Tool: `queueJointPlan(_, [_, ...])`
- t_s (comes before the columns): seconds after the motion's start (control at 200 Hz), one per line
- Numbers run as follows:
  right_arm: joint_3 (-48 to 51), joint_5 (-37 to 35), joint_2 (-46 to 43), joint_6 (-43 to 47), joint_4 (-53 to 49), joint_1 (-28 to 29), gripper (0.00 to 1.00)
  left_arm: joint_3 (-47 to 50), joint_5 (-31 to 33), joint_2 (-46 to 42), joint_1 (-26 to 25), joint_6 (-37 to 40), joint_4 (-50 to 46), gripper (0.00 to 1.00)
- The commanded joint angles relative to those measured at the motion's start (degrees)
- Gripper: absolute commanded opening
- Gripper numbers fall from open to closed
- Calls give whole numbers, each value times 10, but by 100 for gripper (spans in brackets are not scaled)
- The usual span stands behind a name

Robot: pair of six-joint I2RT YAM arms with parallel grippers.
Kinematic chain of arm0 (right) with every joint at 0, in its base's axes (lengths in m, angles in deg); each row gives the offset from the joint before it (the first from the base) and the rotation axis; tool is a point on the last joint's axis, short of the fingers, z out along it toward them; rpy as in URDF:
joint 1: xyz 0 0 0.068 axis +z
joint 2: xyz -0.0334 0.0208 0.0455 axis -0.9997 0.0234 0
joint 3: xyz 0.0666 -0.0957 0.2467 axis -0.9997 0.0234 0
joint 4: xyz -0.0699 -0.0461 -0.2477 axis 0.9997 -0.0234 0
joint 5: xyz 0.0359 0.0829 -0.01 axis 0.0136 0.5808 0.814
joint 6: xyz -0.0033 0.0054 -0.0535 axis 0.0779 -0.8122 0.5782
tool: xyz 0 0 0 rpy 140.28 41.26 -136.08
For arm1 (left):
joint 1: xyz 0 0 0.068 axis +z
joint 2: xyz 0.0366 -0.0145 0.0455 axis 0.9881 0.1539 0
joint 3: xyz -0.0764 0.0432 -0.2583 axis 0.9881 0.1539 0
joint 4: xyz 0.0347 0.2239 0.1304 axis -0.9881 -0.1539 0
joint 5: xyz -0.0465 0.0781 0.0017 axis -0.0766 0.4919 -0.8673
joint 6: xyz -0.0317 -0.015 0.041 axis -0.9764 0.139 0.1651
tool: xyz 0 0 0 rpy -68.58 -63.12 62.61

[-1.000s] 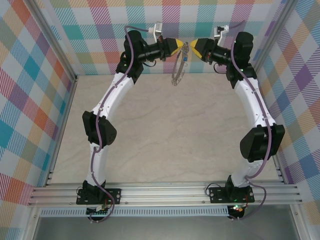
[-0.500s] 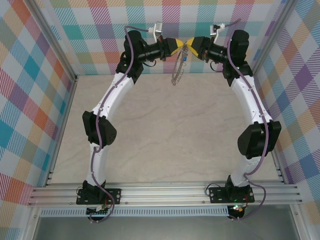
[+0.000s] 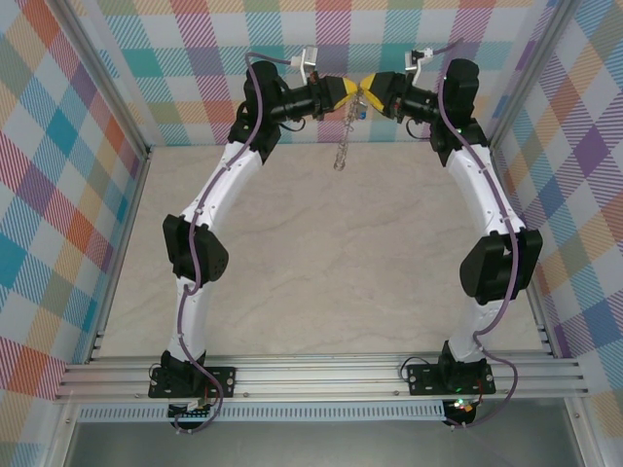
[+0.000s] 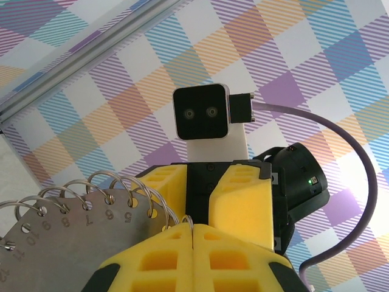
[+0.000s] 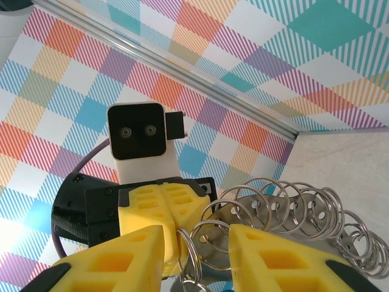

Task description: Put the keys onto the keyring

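Observation:
The keyring (image 3: 342, 141) hangs high over the back of the table between both grippers. It is a grey metal plate (image 4: 73, 225) with numbered holes that carries several wire rings (image 5: 285, 213). My left gripper (image 3: 348, 96) is shut on one thin ring at the plate's end, and the wire shows in its seam (image 4: 193, 228). My right gripper (image 3: 365, 96) faces it tip to tip, and its jaws (image 5: 197, 240) stand open around two small rings. A small blue spot, the key (image 3: 357, 113), hangs just under the fingertips.
Checked walls (image 3: 88, 146) close in the left, right and back sides. The beige table top (image 3: 321, 253) lies far below the grippers. Both arm bases are bolted to the rail (image 3: 321, 375) at the near edge.
My right gripper has moved left until its tips meet the left gripper's. The hanging keyring has swung and now looks narrower from above.

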Motion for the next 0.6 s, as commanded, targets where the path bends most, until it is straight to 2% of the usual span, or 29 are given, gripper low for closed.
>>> queueJointPlan(0.0, [-20,12,5,-10,28,4,31,-20,-9,1,5,-9,43,0])
queueJointPlan(0.255, [-27,28,7,-9,28,6,16,-20,-5,3,5,-11,43,0])
queueJointPlan(0.43, [-31,40,9,-8,28,10,15,-20,-4,4,5,-11,44,0])
queueJointPlan(0.565, [-35,43,9,-2,21,11,0,-21,-2,4,5,-12,45,0])
queueJointPlan(0.595, [-36,44,8,4,16,10,0,-21,-2,5,5,-13,46,0])
